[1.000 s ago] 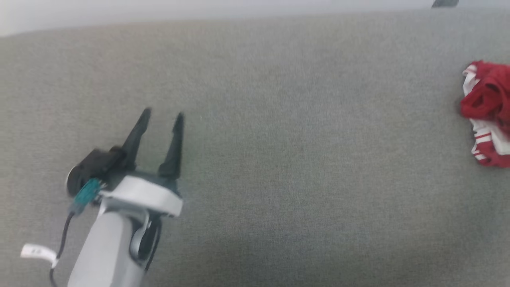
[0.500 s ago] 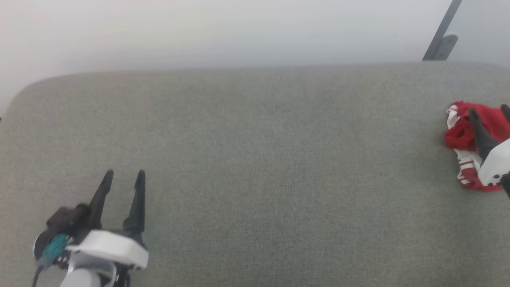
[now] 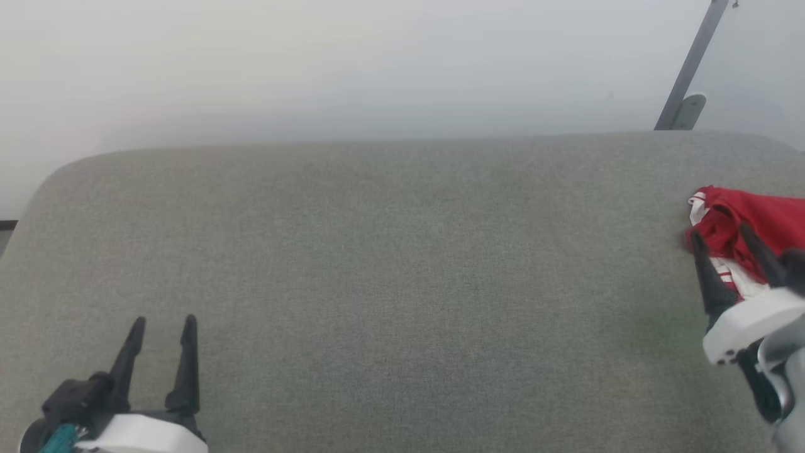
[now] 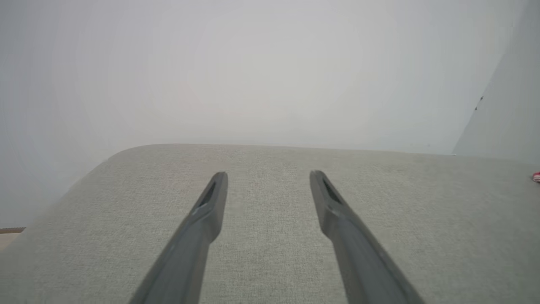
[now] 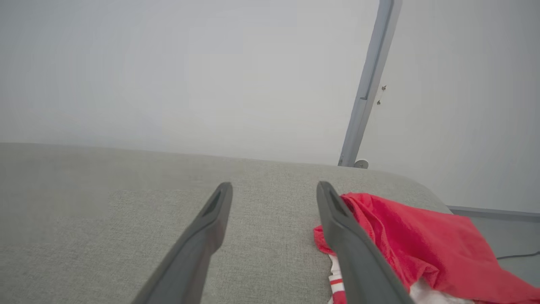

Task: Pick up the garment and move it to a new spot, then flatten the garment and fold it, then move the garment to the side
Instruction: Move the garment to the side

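The garment (image 3: 764, 217), bright red with white striped panels, lies crumpled at the far right of the grey upholstered surface (image 3: 402, 251). My right gripper (image 3: 719, 233) stands open at the garment's left edge. In the right wrist view the gripper (image 5: 274, 184) has only grey surface between its fingers, and the garment (image 5: 422, 240) spreads beside and behind the right finger. My left gripper (image 3: 163, 321) stands open at the lower left, far from the cloth. In the left wrist view it (image 4: 268, 174) holds nothing, and a sliver of the garment (image 4: 536, 177) shows at the right edge.
The surface has rounded far corners and ends at a pale wall (image 3: 352, 63). A slanted grey metal post (image 3: 688, 69) rises behind the far right corner. Floor and a dark cable (image 5: 517, 255) show past the surface's right end.
The head camera has tilted up, so the wall and the far edge have come into view. My right gripper has come further into view at the garment's left edge. Both grippers have stayed open.
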Motion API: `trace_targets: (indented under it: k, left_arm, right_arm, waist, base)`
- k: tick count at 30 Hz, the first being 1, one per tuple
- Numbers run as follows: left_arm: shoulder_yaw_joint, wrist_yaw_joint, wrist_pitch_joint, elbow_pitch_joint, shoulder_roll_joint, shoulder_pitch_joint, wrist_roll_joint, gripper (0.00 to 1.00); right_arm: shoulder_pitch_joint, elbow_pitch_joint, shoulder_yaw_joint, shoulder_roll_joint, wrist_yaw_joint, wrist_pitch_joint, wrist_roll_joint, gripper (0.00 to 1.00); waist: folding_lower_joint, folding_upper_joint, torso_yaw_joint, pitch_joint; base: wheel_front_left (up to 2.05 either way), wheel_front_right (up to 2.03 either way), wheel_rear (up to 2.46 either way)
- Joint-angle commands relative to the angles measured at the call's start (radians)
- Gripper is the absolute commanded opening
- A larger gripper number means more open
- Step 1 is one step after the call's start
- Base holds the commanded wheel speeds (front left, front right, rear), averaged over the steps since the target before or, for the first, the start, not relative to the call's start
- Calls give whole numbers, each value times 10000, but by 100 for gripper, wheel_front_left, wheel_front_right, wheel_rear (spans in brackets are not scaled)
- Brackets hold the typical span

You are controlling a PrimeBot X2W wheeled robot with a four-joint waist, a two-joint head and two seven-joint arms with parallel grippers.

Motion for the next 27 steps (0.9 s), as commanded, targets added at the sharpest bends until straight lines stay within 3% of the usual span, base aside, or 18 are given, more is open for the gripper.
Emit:
trace_targets:
  k: [1, 15, 27]
  left_arm:
    - [-2, -8, -45, -60, 36, 229, 11, 100]
    - [370, -8, -45, -368, -33, 763, -100, 100]
    - [443, -9, -45, -598, 14, 913, -121, 100]
  right_arm:
    - [417, -379, -320, 275, -2, -44, -290, 100]
    - [2346, -2056, -1887, 1665, -2, -44, -1427, 100]
    - [3168, -2681, -2275, 2331, -4, -44, -1764, 100]
  waist:
    - [0, 0, -5, -68]
    - [0, 0, -79, -184]
    - [0, 0, -138, -170]
  base:
    - [0, 0, 0]
    - [0, 0, 0]
    - [0, 0, 0]
